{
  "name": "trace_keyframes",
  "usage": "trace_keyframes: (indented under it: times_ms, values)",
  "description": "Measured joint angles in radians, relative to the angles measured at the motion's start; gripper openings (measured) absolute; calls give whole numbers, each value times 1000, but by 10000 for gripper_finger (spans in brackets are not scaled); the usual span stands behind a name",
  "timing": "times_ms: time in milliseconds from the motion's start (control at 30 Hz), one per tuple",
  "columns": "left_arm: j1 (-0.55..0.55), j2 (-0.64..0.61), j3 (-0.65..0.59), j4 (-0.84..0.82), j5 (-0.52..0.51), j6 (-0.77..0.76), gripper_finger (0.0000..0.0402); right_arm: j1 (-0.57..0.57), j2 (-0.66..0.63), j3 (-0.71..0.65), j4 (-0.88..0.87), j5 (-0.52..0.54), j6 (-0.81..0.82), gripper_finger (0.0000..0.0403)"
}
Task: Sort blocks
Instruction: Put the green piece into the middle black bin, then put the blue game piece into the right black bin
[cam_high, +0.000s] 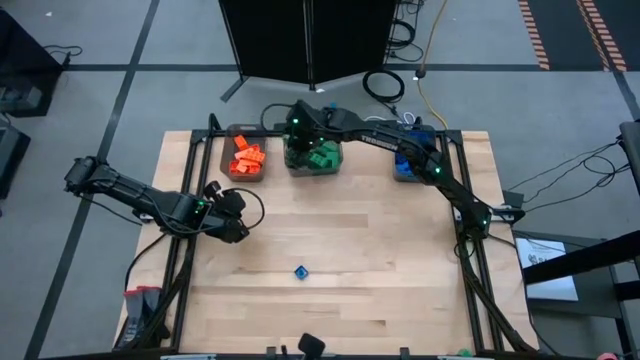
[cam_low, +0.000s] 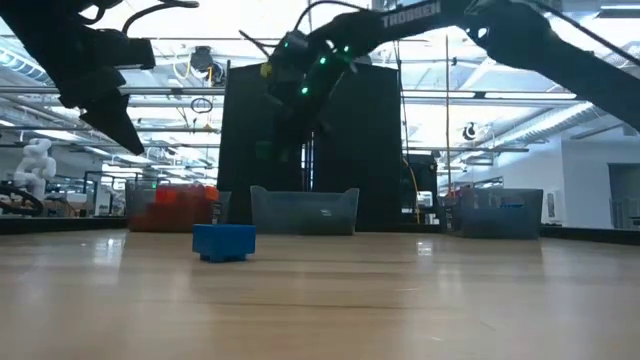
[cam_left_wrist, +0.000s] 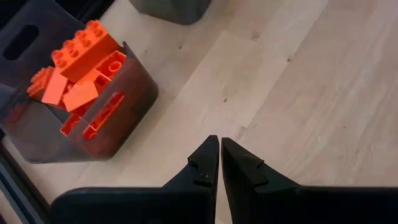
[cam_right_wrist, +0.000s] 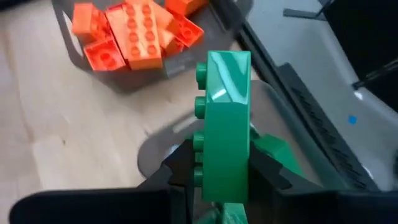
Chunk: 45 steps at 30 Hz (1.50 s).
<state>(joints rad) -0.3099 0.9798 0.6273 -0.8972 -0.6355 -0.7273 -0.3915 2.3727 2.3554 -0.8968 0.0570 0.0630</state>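
Observation:
My right gripper (cam_right_wrist: 224, 177) reaches across the far side of the table and is shut on a green block (cam_right_wrist: 225, 118), held above the middle bin (cam_high: 313, 160), which holds green blocks. Left of that bin stands a bin of orange blocks (cam_high: 246, 160), and right of it a bin with blue blocks (cam_high: 408, 165). One blue block (cam_high: 301, 272) rests on its studs on the bare wood near the front middle (cam_low: 224, 241). My left gripper (cam_left_wrist: 217, 146) hangs shut over the table's left part, near the orange bin (cam_left_wrist: 74, 93), with nothing in it. My right gripper pinches the green block's near end (cam_right_wrist: 221, 168) between its two fingers, one finger (cam_right_wrist: 180, 165) on the studded face and the other (cam_right_wrist: 268, 169) on the opposite face. The fingers slant down from the table's right. The block sticks out past the fingertips, clear of the bin.
The three bins stand in a row along the far edge. Dark frame rails (cam_high: 190, 200) run along the table's left and right sides. Wide bare wood (cam_high: 380, 240) lies between the bins and the front edge.

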Motion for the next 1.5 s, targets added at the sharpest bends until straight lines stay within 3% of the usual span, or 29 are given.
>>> trace_keyframes:
  times_ms: [233,500,767,867,933,1100,1333,1500]
  values:
    - [0,0,0,-2,-26,0,23,1,87,0,-5,-5,70,75]
    - [0,0,0,-2,-26,1,23,-2,100,0,-38,-3,111,78]
    - [0,0,0,-1,-26,2,23,-1,68,0,-75,-6,109,232]
    - [0,0,0,-2,-26,2,23,2,42,0,-106,-22,107,255]
    - [0,0,0,-2,-26,2,23,13,13,0,-127,-89,70,258]
    - [0,0,0,-2,-25,2,23,125,-107,3,-181,-273,48,241]
    - [0,0,0,-1,-32,2,23,400,-126,0,-302,-202,-43,219]
    - [0,0,0,0,-32,2,23,530,-78,-35,-248,-140,-93,217]
